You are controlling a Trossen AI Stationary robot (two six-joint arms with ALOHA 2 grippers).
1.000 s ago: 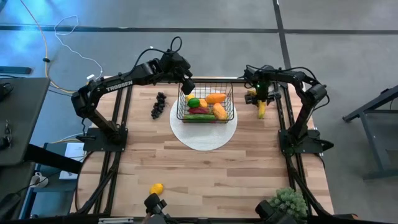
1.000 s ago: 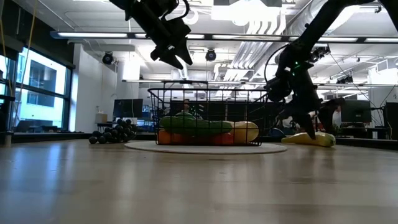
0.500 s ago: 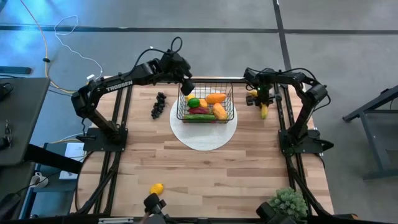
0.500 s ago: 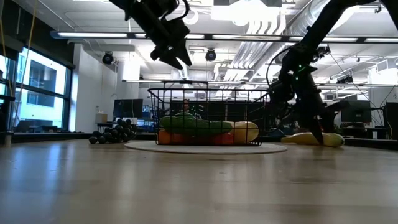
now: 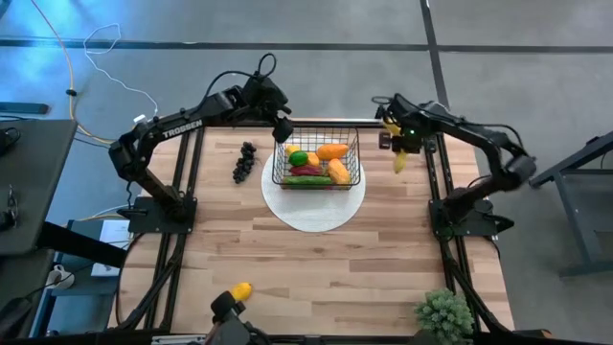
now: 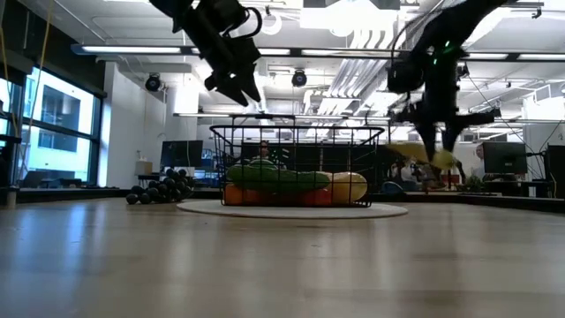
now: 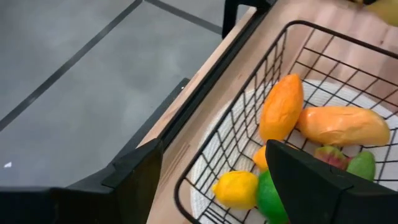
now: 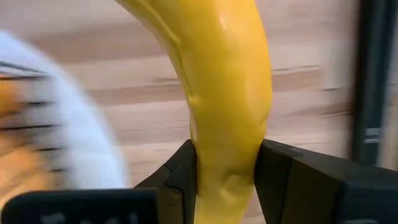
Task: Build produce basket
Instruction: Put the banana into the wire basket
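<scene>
The black wire basket (image 5: 318,158) stands on a white round disc (image 5: 314,203) and holds orange, green, red and yellow produce (image 7: 283,106). My left gripper (image 5: 281,127) hovers open over the basket's far left corner (image 7: 292,28), with nothing between its fingers. My right gripper (image 5: 397,142) is to the right of the basket, above the table, and is shut on a yellow banana (image 5: 399,161). Dark grapes (image 5: 244,161) lie on the table left of the basket. A lemon (image 5: 240,290) lies near the front edge. My right gripper pinches the banana's curved body (image 8: 227,146) between its two fingers (image 8: 183,177), which lie across it. The fingers come from above, pointing down. The banana (image 6: 424,154) is lifted clear of the table and hangs tilted below the gripper.
A bushy green plant (image 5: 445,311) stands at the near right corner. Black frame rails (image 5: 436,182) run along the table's left and right sides. Bare wood lies between the disc and the front edge.
My right gripper has shut on the banana, which lay on the table right of the basket, and has raised it clear of the wood. The banana now hangs tilted below the fingers.
</scene>
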